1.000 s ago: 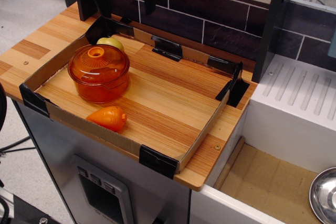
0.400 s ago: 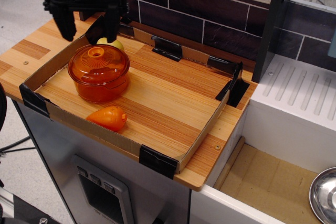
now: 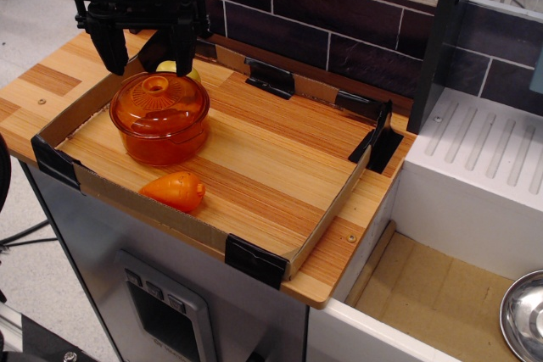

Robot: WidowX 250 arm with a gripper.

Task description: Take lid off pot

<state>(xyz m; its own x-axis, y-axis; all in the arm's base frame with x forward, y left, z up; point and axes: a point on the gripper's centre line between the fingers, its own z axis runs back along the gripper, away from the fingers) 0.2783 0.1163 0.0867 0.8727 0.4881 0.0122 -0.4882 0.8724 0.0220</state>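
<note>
Observation.image view: on the bench point(image 3: 254, 167), the lid point(image 3: 158, 99) sits on the pot point(image 3: 161, 137) near a carrot point(image 3: 174, 190), while behind and above, the black gripper point(image 3: 146, 55) hangs with fingers point(image 3: 111, 48) spread apart, holding nothing.

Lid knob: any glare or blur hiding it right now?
Observation.image view: the lid shows only small soft highlights; its ring knob reads sharp and clear. The gripper above is dark but crisp, jaws apart. The steel bowl is cropped at the frame edge.
</note>
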